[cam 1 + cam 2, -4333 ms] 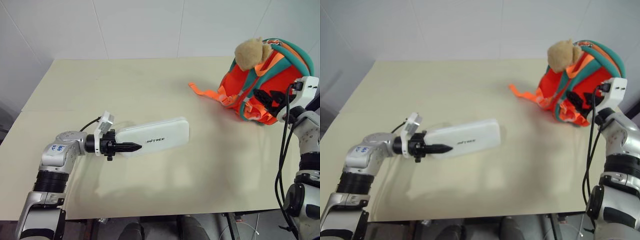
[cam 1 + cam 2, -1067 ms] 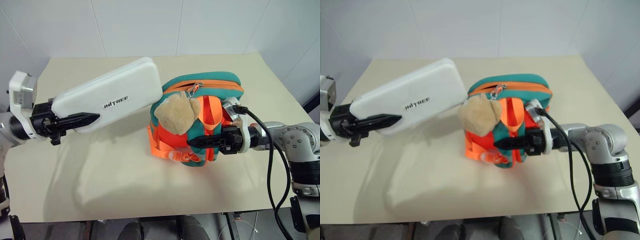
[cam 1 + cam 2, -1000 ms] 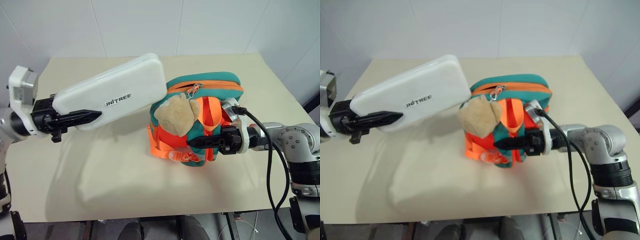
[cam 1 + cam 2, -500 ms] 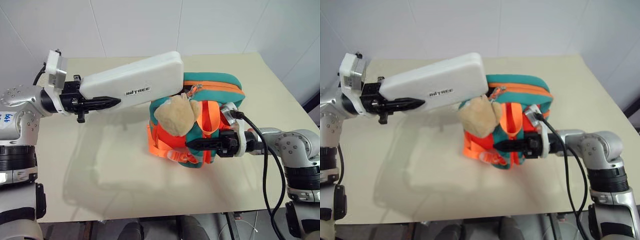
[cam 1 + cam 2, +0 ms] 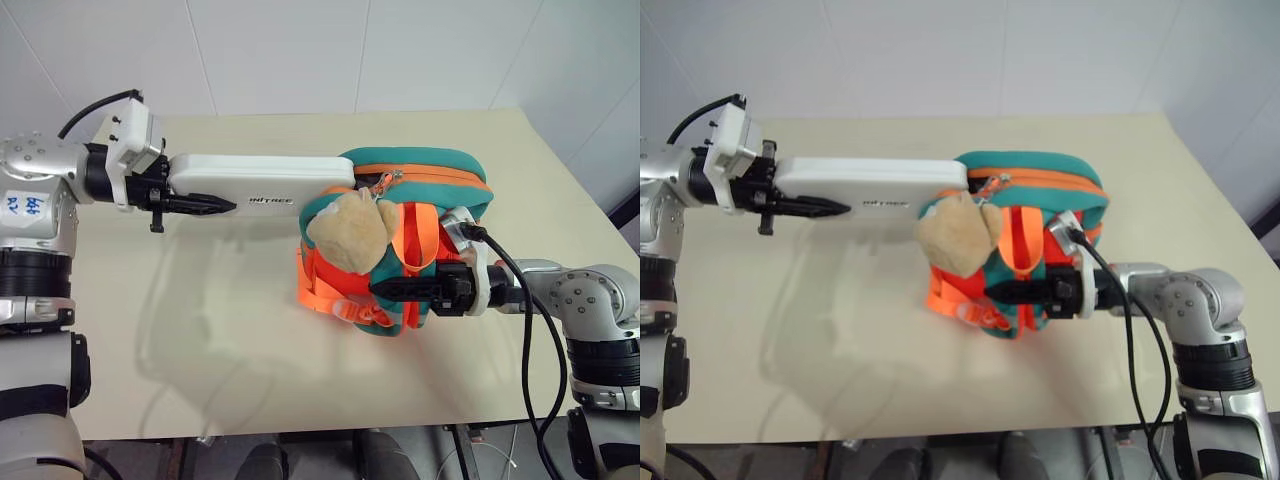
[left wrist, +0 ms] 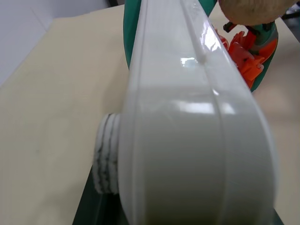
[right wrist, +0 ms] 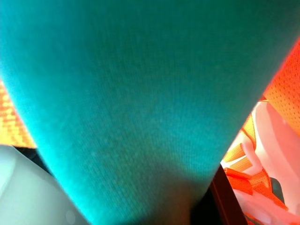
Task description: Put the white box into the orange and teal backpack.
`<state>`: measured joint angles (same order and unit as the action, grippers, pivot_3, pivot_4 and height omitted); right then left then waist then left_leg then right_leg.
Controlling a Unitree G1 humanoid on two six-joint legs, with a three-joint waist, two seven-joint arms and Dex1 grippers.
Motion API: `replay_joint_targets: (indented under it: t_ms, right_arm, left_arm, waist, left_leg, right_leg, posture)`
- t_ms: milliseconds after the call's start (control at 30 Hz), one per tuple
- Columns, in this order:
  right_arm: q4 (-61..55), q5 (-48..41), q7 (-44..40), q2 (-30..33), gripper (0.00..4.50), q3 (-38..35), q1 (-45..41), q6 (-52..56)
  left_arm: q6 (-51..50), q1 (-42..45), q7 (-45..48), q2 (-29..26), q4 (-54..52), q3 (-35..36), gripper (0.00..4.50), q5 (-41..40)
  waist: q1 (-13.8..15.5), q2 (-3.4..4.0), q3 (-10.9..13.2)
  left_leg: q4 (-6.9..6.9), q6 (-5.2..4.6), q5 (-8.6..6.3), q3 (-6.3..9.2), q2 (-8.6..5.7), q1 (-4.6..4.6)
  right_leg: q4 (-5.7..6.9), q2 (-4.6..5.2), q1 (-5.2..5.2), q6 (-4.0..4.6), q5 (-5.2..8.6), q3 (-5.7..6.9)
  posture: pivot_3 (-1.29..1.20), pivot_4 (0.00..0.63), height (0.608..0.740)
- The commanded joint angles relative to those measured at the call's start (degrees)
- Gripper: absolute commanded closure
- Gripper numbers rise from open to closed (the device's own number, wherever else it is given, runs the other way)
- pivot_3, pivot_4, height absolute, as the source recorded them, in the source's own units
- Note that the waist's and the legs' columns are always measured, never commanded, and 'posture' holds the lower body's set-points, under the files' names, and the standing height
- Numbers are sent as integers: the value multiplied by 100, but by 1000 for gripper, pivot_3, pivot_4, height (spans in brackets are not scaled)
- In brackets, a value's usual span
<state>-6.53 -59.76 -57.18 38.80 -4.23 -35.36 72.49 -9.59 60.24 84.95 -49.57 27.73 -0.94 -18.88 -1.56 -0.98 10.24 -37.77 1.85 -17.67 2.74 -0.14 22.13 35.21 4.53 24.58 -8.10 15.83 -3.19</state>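
the flat, long white plastic box (image 5: pixel 255 180) with rounded corners was held in the air by one end in the left gripper (image 5: pixel 190 203), its black jaws clamped on it. its long axis lay near level, running away from the jaws toward the small orange and teal fabric backpack (image 5: pixel 425 190) standing mid-table. its far end was at the backpack's top near the zip; whether it had entered, i could not tell. the right gripper (image 5: pixel 400 288) was closed on a teal strap at the backpack's front.
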Motion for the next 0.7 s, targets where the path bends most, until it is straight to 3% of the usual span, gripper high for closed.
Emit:
replay_joint_targets:
  t_ms: [33, 433, 700]
  right_arm:
    - [-164, -102, 37, -75, 3966, -54, 29, -25]
    - [-115, -16, 82, -304, 3966, 55, -26, -69]
    - [-94, 38, 97, -445, 3966, 146, -40, -134]
  left_arm:
    - [-78, 297, 57, 186, -34, -135, 3251, 120]
    - [-306, 765, 20, 1028, -192, -915, 3251, 748]
    - [-311, 1245, -606, 1848, 352, -1347, 3251, 1447]
  waist:
    - [0, 0, 0]
    - [-3, 0, 0]
    - [-3, -1, 0]
  left_leg:
    - [-1, -1, -1, 0, 0, 0]
    - [-16, -4, -2, 0, 1, -1]
    - [-20, -6, -3, 1, 0, 0]
  right_leg:
    - [1, 0, -1, 0, 0, 0]
    - [18, -3, 0, 0, 0, -2]
    - [21, -3, 0, 0, 0, -3]
  posture:
    - [0, 150, 740]
    - [0, 150, 740]
    - [0, 150, 740]
